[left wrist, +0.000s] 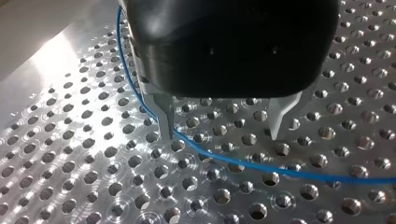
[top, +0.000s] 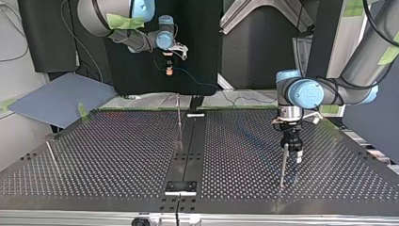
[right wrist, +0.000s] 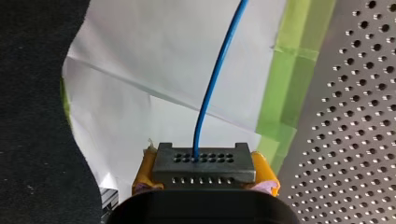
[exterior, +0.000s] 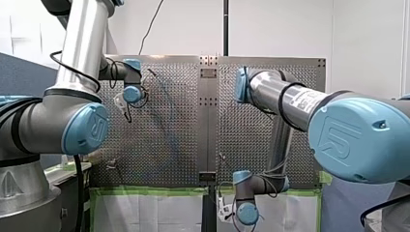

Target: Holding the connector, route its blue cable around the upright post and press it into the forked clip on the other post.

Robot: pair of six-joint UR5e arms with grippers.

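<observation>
Connector (right wrist: pixel 204 163), a small dark block, sits pinched between the yellow pads (right wrist: pixel 264 177) of the right hand (right wrist: pixel 204 179), up in the air beyond the table's (left wrist: pixel 70 154) edge. Its blue cable (right wrist: pixel 219 70) runs out thin and limp. It looks light and likely to sag or slide, so the stiff block is the sound place to grip. Across the table the left hand (left wrist: pixel 222 133) hangs spread, pinching nothing, with the cable lying on the table under its fingertips, near a slim post (top: pixel 283 165).
</observation>
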